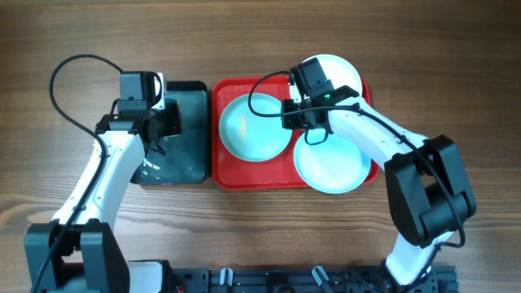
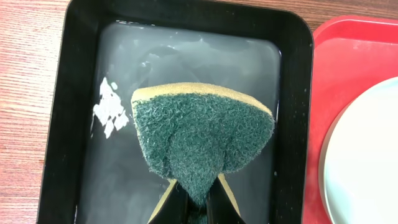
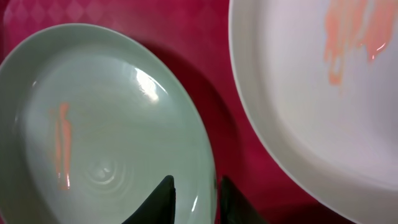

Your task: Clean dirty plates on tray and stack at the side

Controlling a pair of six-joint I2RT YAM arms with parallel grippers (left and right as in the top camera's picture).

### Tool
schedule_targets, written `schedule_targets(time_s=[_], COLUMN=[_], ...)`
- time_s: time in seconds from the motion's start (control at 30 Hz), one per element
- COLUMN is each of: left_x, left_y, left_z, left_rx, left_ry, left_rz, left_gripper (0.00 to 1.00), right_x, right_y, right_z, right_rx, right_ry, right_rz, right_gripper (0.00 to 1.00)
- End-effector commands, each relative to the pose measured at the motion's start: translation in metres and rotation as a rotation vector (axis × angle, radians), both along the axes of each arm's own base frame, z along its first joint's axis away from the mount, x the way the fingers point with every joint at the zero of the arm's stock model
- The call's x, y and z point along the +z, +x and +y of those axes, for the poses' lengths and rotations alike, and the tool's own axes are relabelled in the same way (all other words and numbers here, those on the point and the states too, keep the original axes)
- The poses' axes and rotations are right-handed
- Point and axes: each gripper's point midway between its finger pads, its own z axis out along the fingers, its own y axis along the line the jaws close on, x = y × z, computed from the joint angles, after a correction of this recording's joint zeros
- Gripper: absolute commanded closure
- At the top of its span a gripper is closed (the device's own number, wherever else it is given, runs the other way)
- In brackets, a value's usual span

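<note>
A green sponge (image 2: 199,134) is seen clenched between the closed fingers of the left gripper (image 2: 198,194), its scouring face fanned out and its tan backing showing along the far edge, over a black basin (image 2: 68,93). Shallow water is held in the basin, with a patch of white foam (image 2: 111,111) afloat toward one side. The basin is set on the wooden table (image 1: 456,49), just beside the left edge of the red tray (image 1: 228,176). In the tray, the fingers of the right gripper (image 3: 195,182) are placed either side of the rim of a pale aqua plate (image 3: 106,124), one over its bowl and one over the tray floor. Whether the rim is actually pinched cannot be told. That plate, marked by a thin orange streak (image 3: 62,143), is laid flat at the tray's left end. A white plate (image 3: 323,93), smeared with orange, is seen near it toward the far right corner, with a strip of red floor showing between the two. A third plate (image 1: 330,167), also pale aqua, is laid at the near right, its edge at the tray's near rim.
</note>
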Motion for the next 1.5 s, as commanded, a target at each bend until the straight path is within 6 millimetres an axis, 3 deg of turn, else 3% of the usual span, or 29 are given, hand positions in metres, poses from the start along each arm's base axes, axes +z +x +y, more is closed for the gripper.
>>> schedule_targets(time_s=[0.0, 0.07, 0.17, 0.27, 0.43, 0.73, 0.87, 1.47], left_x=[0.006, 0.006, 0.006, 0.008, 0.017, 0.017, 0.02, 0.014], left_y=[0.001, 0.001, 0.001, 0.005, 0.018, 0.019, 0.023, 0.014], left_z=[0.0, 0.0, 0.0, 0.0, -0.001, -0.006, -0.007, -0.006], left_rx=[-0.009, -0.009, -0.009, -0.009, -0.076, -0.116, -0.115, -0.033], left_ry=[-0.006, -0.006, -0.006, -0.006, 0.036, 0.051, 0.051, -0.003], left_rz=[-0.019, -0.019, -0.019, -0.035, -0.102, -0.107, -0.128, -0.079], left_gripper=[0.96, 0.96, 0.96, 0.96, 0.96, 0.96, 0.96, 0.96], right_x=[-0.021, -0.022, -0.024, -0.028, -0.027, -0.025, -0.017, -0.023], right_y=[-0.004, -0.004, -0.005, -0.007, 0.003, 0.006, -0.011, -0.009], right_z=[-0.006, -0.006, -0.005, -0.005, -0.01, -0.007, 0.018, -0.004], right_rx=[0.002, 0.002, 0.006, 0.008, -0.035, -0.08, -0.018, -0.059], right_ry=[-0.051, -0.053, -0.055, -0.06, -0.084, -0.052, 0.09, -0.031], right_rz=[0.028, 0.031, 0.035, 0.044, 0.005, 0.006, 0.096, 0.074], right_gripper=[0.76, 0.77, 0.92, 0.96, 0.96, 0.96, 0.96, 0.96])
